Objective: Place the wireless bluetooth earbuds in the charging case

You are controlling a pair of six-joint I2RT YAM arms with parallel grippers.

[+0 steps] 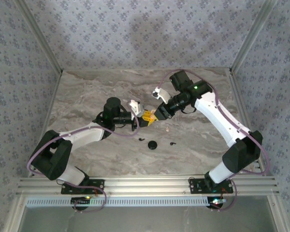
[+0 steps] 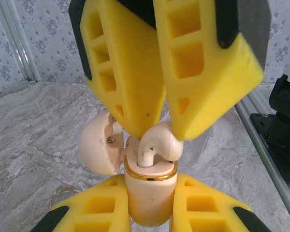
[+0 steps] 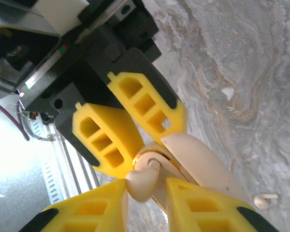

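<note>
A cream charging case [image 2: 150, 198] with a gold rim is held upright, my left gripper [image 2: 150, 193] shut on its body. Its lid [image 2: 99, 142] hangs open to the left. My right gripper [image 3: 142, 193] is opening around a cream earbud [image 3: 144, 183], whose stem stands in a socket at the top of the case [image 3: 183, 169]. The earbud [image 2: 157, 147] leans to the right. In the top view the two grippers, left [image 1: 144, 117] and right [image 1: 153, 116], meet above mid-table. A second cream earbud [image 3: 264, 199] lies loose on the marble [image 1: 167, 129].
A round black puck [image 1: 152, 144] and two tiny black pieces [image 1: 141, 140] [image 1: 172, 143] lie on the marble table [image 1: 87, 96] in front of the grippers. Patterned walls enclose the table on three sides. A metal rail [image 1: 145, 183] runs along the near edge.
</note>
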